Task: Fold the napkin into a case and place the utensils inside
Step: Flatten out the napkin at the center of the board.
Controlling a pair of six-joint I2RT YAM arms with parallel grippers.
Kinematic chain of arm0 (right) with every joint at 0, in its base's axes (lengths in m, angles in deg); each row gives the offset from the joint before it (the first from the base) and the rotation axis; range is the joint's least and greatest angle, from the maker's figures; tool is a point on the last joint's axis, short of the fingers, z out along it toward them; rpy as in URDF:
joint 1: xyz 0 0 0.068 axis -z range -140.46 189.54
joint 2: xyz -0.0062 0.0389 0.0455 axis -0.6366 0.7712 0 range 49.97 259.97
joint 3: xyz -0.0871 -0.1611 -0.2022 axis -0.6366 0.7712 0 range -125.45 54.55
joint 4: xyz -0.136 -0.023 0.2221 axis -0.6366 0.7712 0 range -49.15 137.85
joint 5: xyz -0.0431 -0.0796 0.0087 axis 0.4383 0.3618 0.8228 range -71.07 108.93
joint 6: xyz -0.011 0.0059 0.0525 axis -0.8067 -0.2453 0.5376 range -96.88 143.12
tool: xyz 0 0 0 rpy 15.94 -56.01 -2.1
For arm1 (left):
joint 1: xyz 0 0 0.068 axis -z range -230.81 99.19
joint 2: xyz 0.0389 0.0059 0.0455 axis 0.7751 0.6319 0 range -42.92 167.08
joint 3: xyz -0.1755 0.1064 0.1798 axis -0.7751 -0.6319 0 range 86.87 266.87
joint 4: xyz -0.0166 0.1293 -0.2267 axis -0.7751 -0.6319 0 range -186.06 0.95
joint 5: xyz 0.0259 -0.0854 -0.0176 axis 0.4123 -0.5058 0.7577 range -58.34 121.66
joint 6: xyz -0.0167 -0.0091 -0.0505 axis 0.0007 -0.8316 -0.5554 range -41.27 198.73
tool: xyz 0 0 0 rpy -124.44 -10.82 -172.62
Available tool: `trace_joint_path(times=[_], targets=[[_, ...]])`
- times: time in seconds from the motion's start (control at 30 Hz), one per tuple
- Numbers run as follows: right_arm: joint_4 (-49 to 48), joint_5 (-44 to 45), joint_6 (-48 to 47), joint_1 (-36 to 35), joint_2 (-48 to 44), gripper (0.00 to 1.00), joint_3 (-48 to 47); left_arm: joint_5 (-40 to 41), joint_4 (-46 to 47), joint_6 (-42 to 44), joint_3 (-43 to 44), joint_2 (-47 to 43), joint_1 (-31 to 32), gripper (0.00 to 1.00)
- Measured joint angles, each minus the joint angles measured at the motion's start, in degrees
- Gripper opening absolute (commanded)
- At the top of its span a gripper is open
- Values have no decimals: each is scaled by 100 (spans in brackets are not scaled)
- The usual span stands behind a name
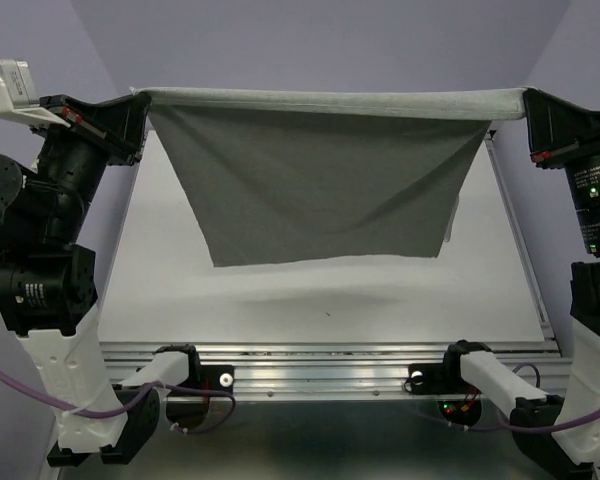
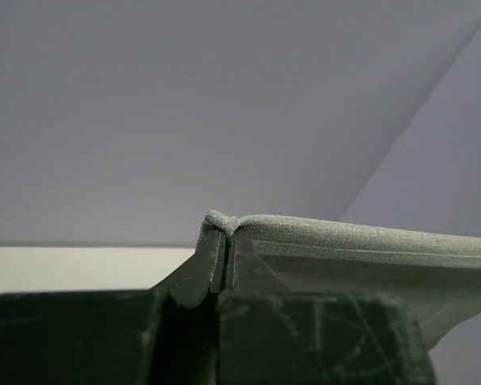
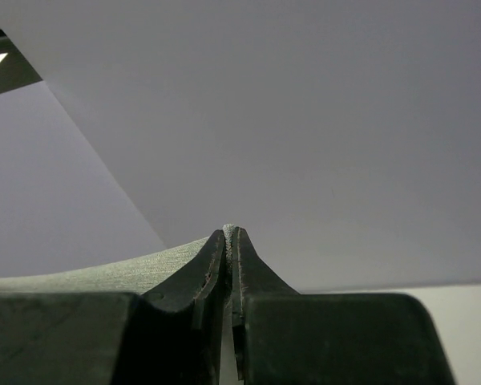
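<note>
The grey napkin [image 1: 320, 180] hangs in the air, stretched taut between both grippers, its lower edge above the white table. My left gripper [image 1: 138, 100] is shut on the napkin's top left corner; the left wrist view shows the cloth [image 2: 369, 241] pinched at the gripper [image 2: 224, 237]. My right gripper [image 1: 525, 100] is shut on the top right corner; the right wrist view shows the cloth [image 3: 96, 273] clamped at the gripper [image 3: 232, 237]. The fork and knife are out of view. No folded case shows.
The white table [image 1: 320, 310] lies under the hanging cloth, with a metal rail [image 1: 330, 360] along its near edge and another rail [image 1: 525, 260] on the right side. Lilac walls stand behind and at both sides.
</note>
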Motion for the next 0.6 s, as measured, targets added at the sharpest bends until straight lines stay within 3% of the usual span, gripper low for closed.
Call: trace_joint_path(times=[0.17, 0.33, 0.47, 0.6], targets=[[-50, 37, 2, -2, -105, 1, 376, 96, 24, 116, -249, -199, 7, 0], [-170, -96, 52, -11, 175, 1, 1399, 332, 286, 243, -1786, -216, 28, 0], [-380, -243, 155, -17, 743, 1, 2393, 439, 455, 254, -2953, 146, 26, 0], [-592, -426, 321, -17, 1646, 1, 3147, 535, 695, 240, -3751, 1093, 24, 0]])
